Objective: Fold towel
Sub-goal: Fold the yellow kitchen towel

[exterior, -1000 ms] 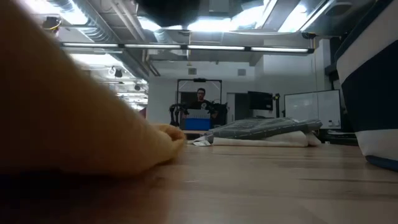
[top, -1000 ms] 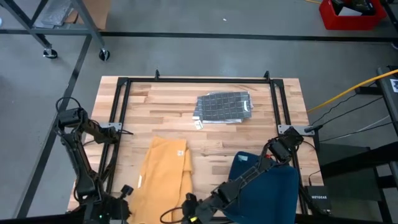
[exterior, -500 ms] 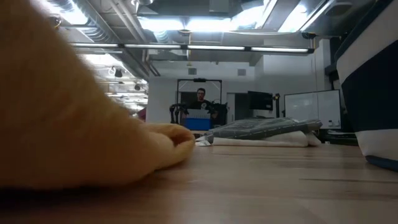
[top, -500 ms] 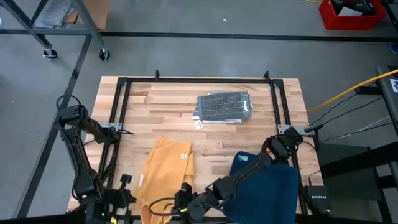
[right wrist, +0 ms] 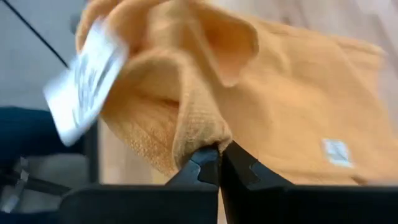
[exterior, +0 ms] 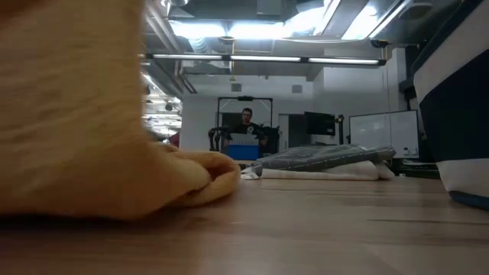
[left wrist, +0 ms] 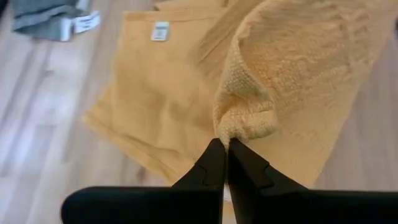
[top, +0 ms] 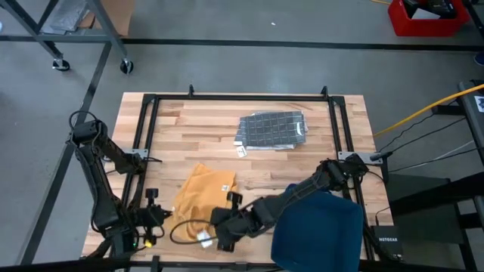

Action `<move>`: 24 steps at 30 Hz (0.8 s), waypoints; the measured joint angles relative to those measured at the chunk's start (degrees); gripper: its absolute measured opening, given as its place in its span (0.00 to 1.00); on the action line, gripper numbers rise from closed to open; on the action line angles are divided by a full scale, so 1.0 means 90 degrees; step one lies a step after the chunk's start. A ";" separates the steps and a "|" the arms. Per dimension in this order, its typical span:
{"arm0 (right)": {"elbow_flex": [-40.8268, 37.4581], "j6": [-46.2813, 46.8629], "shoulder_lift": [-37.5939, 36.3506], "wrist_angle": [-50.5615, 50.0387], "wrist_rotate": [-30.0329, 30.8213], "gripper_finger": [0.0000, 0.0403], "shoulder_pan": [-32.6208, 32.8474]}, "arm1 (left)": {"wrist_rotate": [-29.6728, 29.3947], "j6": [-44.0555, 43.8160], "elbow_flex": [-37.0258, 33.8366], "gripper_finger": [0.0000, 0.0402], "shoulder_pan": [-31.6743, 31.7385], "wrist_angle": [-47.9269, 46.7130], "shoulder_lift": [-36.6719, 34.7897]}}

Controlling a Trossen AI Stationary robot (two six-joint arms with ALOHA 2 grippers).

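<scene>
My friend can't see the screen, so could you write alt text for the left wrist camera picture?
Two dark fingers, pressed shut, pinch a raised corner of an orange towel. The rest of the towel lies on a pale wooden table, a small white label showing.

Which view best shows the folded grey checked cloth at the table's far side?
High view: the folded grey checked cloth shows whole from above. Low view shows its edge only; left wrist view catches one corner; right wrist view misses it.

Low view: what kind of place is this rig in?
Probably a robotics lab or workshop. Behind the wooden table there are exposed ceiling ducts and strip lights, whiteboards and another arm rig with a person standing at it. From above, bare concrete floor and a red crate.
</scene>
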 joint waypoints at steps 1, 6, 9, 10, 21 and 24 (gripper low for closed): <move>0.0125 0.0000 0.0000 -0.0296 -0.0002 0.00 -0.0047 | -0.0035 -0.0074 0.0000 0.00 0.0074 -0.0083 0.0000; 0.0384 0.0391 0.0000 -0.1316 -0.0001 0.00 -0.0252 | -0.0408 -0.0541 0.0000 0.00 0.0397 -0.0642 0.0000; 0.0398 0.0812 0.0002 -0.1815 0.0016 0.00 -0.0323 | -0.0626 -0.1028 0.0000 0.00 0.0606 -0.1128 0.0000; 0.0398 0.0940 0.0000 -0.1980 0.0044 0.00 -0.0326 | -0.0670 -0.1132 0.0000 0.00 0.0695 -0.1271 0.0000; 0.0376 0.1853 0.0002 -0.2999 0.0900 0.00 -0.0535 | -0.0944 -0.0671 0.0000 0.00 0.1903 -0.1619 0.0022; 0.0349 0.1843 0.0005 -0.3073 0.1047 0.00 -0.0622 | -0.1057 -0.0471 -0.0038 0.00 0.2306 -0.1583 0.0022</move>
